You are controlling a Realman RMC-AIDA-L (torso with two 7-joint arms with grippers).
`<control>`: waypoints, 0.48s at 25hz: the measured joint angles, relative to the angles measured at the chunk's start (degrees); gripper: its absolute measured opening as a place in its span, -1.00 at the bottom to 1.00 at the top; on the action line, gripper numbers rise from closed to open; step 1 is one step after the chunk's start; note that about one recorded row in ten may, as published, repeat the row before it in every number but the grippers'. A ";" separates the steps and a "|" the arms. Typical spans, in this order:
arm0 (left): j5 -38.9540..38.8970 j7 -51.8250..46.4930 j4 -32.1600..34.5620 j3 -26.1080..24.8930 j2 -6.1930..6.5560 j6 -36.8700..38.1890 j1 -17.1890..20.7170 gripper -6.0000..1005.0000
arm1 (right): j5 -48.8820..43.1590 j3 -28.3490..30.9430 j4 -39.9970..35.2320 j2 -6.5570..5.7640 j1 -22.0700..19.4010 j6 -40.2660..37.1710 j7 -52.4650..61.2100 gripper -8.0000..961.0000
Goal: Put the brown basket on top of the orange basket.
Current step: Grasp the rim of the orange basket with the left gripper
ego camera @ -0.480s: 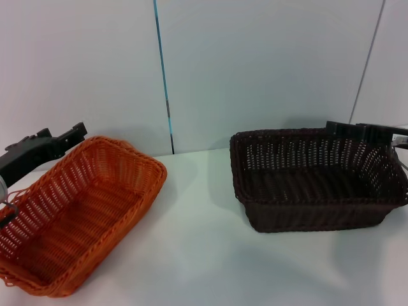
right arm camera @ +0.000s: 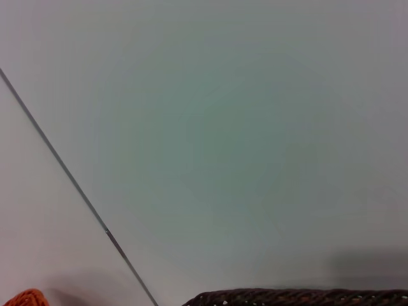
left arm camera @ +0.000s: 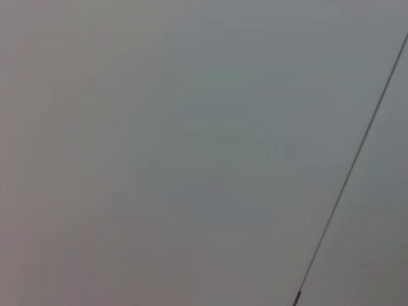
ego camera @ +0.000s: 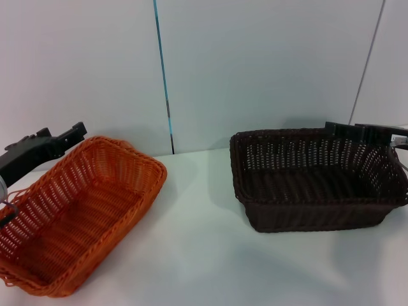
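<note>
The orange basket point(ego camera: 76, 210) sits on the white table at the left, tilted, with loose strands at its near end. The brown basket point(ego camera: 315, 182) sits on the table at the right. The two baskets stand apart. My left gripper point(ego camera: 75, 132) is at the far left, just above the orange basket's back rim. My right gripper point(ego camera: 335, 130) is above the brown basket's back right rim, close to it. In the right wrist view the brown basket's rim point(right arm camera: 299, 298) shows at the edge, with a bit of the orange basket point(right arm camera: 25, 298) beyond.
The white table point(ego camera: 204, 255) runs between and in front of the baskets. A pale wall with a blue vertical seam point(ego camera: 162, 76) stands close behind the table. The left wrist view shows only the wall.
</note>
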 joint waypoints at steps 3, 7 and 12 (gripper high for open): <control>0.00 0.00 0.02 0.02 0.02 0.00 0.00 0.73 | 0.00 0.03 0.00 0.00 0.00 0.01 0.06 0.76; 0.00 0.00 0.04 0.04 0.04 0.00 0.00 0.73 | 0.00 0.05 0.00 0.00 0.00 0.03 0.13 0.76; 0.01 -0.02 0.08 0.05 0.05 0.00 0.00 0.73 | 0.00 0.09 0.00 0.00 0.00 0.05 0.16 0.76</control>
